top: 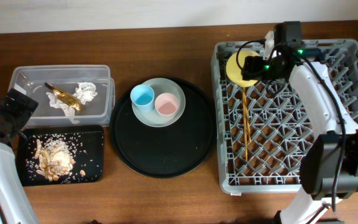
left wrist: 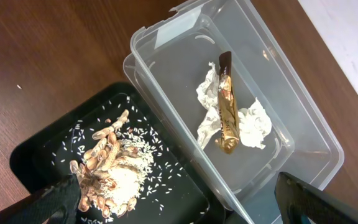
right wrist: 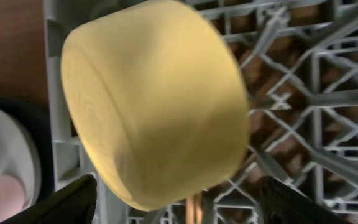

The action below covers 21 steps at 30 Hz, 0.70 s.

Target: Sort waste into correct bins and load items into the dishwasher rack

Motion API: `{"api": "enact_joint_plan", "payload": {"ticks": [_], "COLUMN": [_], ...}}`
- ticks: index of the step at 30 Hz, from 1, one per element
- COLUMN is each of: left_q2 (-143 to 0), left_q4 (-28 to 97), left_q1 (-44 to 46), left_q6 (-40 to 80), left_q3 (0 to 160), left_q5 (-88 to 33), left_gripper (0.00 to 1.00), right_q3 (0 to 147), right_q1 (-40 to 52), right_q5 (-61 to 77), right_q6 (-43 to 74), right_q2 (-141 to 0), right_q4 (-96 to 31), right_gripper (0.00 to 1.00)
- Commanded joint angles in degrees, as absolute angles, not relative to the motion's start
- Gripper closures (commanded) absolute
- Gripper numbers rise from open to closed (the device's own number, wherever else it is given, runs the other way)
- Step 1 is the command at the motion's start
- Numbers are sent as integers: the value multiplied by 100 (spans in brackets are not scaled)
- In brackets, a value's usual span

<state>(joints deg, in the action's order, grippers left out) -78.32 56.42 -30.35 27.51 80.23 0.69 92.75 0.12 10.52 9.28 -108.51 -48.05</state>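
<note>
The yellow bowl [top: 240, 67] lies tilted in the far left corner of the grey dishwasher rack [top: 353, 155], with the chopsticks [top: 245, 124] beside it. My right gripper [top: 263, 62] is open, its fingers [right wrist: 179, 199] spread just short of the bowl [right wrist: 160, 99]. The blue cup [top: 142, 95] and pink cup [top: 166, 104] stand on the grey-blue plate [top: 166, 84]. The tissue [left wrist: 257, 127] and gold wrapper [left wrist: 227, 106] lie in the clear tub [left wrist: 291, 99]. Food scraps [left wrist: 110, 168] lie in the shallow black tray [left wrist: 42, 149]. My left gripper [left wrist: 179, 211] is open and empty above the tray's edge.
The plate sits on a large round black tray [top: 166, 155] between the bins and the rack. The tub [top: 23, 78] and shallow tray [top: 89, 140] are at the table's left. Brown table runs along the front edge.
</note>
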Motion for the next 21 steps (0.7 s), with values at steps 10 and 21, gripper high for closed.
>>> {"api": "enact_joint_plan", "payload": {"ticks": [10,21], "left_q2": [-7819,-7819], "left_q4": [5651,5651], "left_q1": [-3055,-3055], "left_q6": [2740,2740], "left_q3": [8099,8099], "left_q5": [89,89], "left_gripper": [1,1], "right_q3": [9247,9247], "right_q1": [-8,-196], "right_q5": [2329,1953], "right_q6": [742,580], "right_q2": [-11015,-11015], "right_q4": [-4351,-4180], "right_gripper": [36,25]}}
